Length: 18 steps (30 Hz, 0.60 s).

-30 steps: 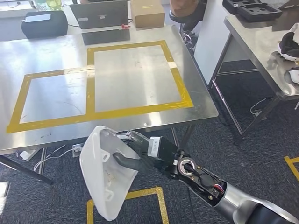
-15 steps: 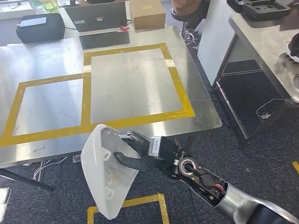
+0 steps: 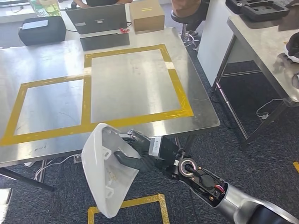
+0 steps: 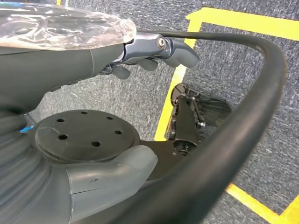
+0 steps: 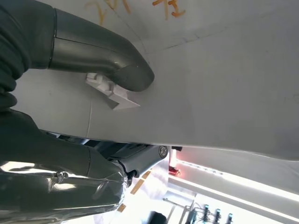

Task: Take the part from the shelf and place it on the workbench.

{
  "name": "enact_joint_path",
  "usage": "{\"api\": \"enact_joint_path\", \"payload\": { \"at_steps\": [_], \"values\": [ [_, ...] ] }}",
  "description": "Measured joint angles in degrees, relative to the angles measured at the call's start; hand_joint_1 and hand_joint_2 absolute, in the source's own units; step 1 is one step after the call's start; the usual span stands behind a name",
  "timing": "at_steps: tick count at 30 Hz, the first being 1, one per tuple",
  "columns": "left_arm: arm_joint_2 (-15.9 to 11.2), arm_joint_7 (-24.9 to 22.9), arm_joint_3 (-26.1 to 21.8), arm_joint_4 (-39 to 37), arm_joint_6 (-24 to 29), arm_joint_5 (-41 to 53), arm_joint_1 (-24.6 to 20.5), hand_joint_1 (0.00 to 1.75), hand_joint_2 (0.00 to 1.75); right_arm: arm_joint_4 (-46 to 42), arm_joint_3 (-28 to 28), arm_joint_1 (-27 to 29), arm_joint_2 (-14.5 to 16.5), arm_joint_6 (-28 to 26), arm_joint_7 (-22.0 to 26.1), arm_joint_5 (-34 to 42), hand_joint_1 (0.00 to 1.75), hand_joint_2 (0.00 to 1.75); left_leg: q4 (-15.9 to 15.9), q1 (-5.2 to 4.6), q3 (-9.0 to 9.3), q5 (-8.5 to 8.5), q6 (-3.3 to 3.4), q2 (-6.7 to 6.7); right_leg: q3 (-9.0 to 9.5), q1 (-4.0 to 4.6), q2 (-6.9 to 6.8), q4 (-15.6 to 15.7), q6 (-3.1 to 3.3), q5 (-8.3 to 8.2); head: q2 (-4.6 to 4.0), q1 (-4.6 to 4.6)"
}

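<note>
My right hand (image 3: 138, 155) grips a large white curved shell part (image 3: 105, 175) by its rim, held low in front of the workbench's near edge, above the floor. In the right wrist view the thumb (image 5: 105, 60) presses against the part's (image 5: 218, 93) inner white surface beside a small moulded tab. The steel workbench (image 3: 197, 112) carries two rectangles outlined in yellow tape, both bare. In the left wrist view my left hand (image 4: 88, 135) hangs over the carpet with thumb and fingers (image 4: 162, 49) apart, holding nothing.
At the workbench's far edge stand a laptop (image 3: 98, 16), a dark pad (image 3: 104, 40), a cardboard box (image 3: 146, 15) and a black case (image 3: 42, 29). A second steel table (image 3: 260, 44) stands to the right. Yellow floor tape (image 3: 141, 201) lies beneath the part.
The whole view has shifted slightly, so the camera moved; the workbench sits a little nearer. My right hand keeps the same hold on the white part.
</note>
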<state>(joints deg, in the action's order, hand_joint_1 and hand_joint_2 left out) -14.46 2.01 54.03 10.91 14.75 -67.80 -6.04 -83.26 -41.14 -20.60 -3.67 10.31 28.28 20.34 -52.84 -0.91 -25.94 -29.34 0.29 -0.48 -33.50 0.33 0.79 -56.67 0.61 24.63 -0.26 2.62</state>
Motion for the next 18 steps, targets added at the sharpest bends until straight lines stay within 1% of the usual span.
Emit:
{"api": "enact_joint_path", "payload": {
  "at_steps": [15, 18],
  "values": [
    [0.0, 0.1, 0.0, 0.0, 0.2, -0.3, 0.0, 0.0, 1.75, 2.4, -0.2, -1.8, 0.6, 0.1, -0.4, -2.7, 1.75, 1.75, 0.0, -0.02, 0.01, 0.03, -0.01, -0.02, 0.07, -0.19, -0.05, 0.0, -0.03, -0.04, 0.0, 0.0],
    [-0.2, 0.1, 0.0, 0.0, 0.1, -0.3, 0.0, 0.0, 1.75, 3.2, -0.3, -2.3, 0.9, 0.1, -0.5, -3.1, 1.75, 1.75, -0.3, -0.28, -0.13, 0.01, 0.22, -0.04, 0.03, -0.34, -0.09, 0.2, -0.33, -0.23, 0.0, -0.03]
  ]
}}
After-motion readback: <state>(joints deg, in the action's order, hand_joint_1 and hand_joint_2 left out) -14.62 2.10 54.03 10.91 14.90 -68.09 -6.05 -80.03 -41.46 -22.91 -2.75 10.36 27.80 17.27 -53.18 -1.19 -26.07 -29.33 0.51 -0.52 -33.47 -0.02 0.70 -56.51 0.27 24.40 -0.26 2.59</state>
